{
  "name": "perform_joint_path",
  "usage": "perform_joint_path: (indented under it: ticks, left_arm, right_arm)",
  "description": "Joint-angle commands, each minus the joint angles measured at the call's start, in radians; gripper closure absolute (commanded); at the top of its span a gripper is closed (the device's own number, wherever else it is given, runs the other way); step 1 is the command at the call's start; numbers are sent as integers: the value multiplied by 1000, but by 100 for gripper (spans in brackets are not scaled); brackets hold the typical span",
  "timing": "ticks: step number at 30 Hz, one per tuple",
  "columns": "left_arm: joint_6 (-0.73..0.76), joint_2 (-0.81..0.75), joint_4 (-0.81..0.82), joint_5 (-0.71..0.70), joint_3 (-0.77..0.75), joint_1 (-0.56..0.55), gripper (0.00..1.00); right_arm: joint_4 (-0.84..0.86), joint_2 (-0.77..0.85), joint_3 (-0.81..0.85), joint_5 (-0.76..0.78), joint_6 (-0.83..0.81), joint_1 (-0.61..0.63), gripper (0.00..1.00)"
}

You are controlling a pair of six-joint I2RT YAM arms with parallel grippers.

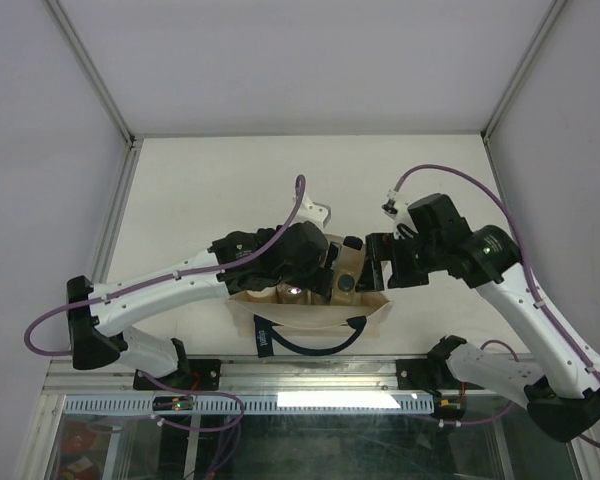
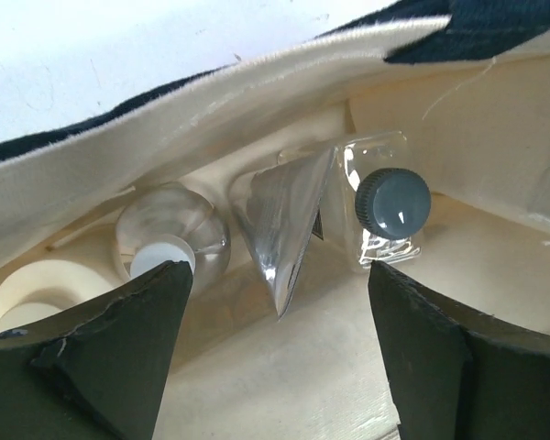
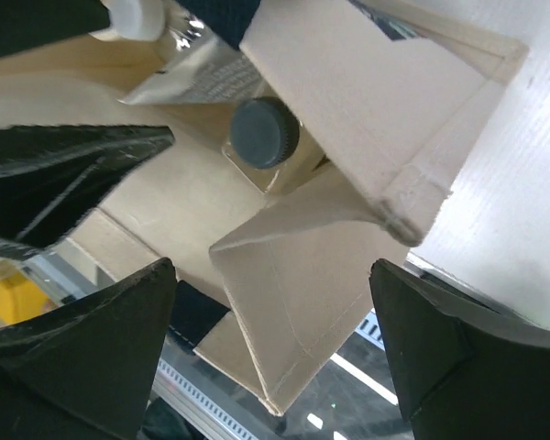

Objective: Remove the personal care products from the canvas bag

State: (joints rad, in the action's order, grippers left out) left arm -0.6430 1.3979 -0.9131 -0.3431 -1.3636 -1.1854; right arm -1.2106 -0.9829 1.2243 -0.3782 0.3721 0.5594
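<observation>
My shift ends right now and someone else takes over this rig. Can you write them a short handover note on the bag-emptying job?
Left pincer: open and empty, poised at the opening of the canvas bag, above the products.
Right pincer: open and empty, with its fingers on either side of the bag's folded end.
Products: the flat silvery tube, clear bottle with dark cap, silvery bottle and beige bottle are all inside the bag.
Done: nothing is out yet.
Left: lift all four out of the bag.
</observation>
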Motion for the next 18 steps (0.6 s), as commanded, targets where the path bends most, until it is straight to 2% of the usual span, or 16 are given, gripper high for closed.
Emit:
perform_joint_path:
  ticks: [1,3,7,12,18]
  left_arm:
    - [23,19,-3,-59,-71,-11,20]
    - [23,19,-3,-60,-71,-10,22]
    - [37,65,-6,-51,-77,-16,28]
    - [63,110,-25,-62,-107,-35,34]
    - [66,140,-43,-69,-118,-39,48]
  right_arm:
    - [-36,-3,54,273,95,98,13]
    - [-43,-9,51,312,91,101,18]
    - [-25,-16,55,296,65,102,33]
    - [-26,1,51,308,59,103,41]
    - [-54,38,24,338,61,103,53]
